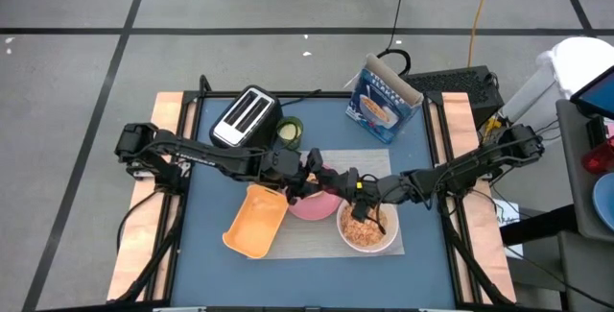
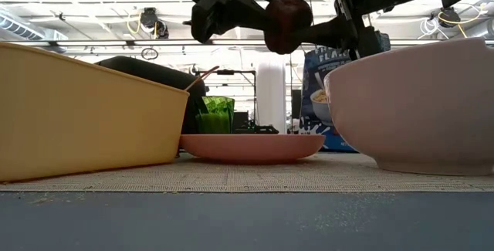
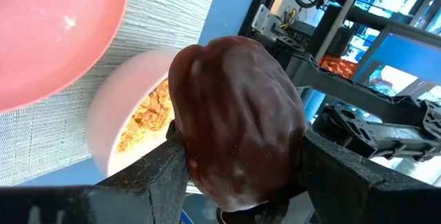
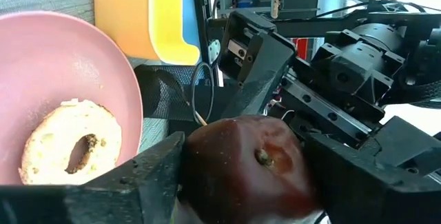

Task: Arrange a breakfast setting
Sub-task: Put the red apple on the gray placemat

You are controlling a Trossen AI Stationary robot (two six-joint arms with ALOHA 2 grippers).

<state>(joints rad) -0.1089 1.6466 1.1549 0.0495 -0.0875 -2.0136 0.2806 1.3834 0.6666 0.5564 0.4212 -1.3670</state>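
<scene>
Above the woven grey rectangular mat [image 1: 317, 230], two dark robot arms meet over a half-laid breakfast, both grippers closed around a single small, glossy dark-red fruit [image 3: 238, 117]. The left gripper [image 3: 241, 169] clamps the fruit between its fingers, and the right gripper [image 4: 241, 172] brackets the same fruit from the opposite side, its fingers against the skin and the stem dimple facing its camera; whether the right one bears any weight yet cannot be told. The fruit hangs clear of the table, over the round pink plate [image 2: 251, 147], where a toasted bagel [image 4: 69, 145] lies flat, toward the plate's side nearer the round white bowl [image 1: 367, 226] filled with tan cereal [image 3: 148, 114]. The handover appears to turn on one line: the two grippers face each other across the fruit, left arm reaching from the plate side, right arm from the bowl side, so the right arm is the nearer to the bowl. A yellow rectangular tray [image 1: 256, 221] rests just beside the plate; a black-and-silver toaster [image 1: 246, 116] and a blue cereal box [image 1: 382, 99] stand at the table's far edge.
</scene>
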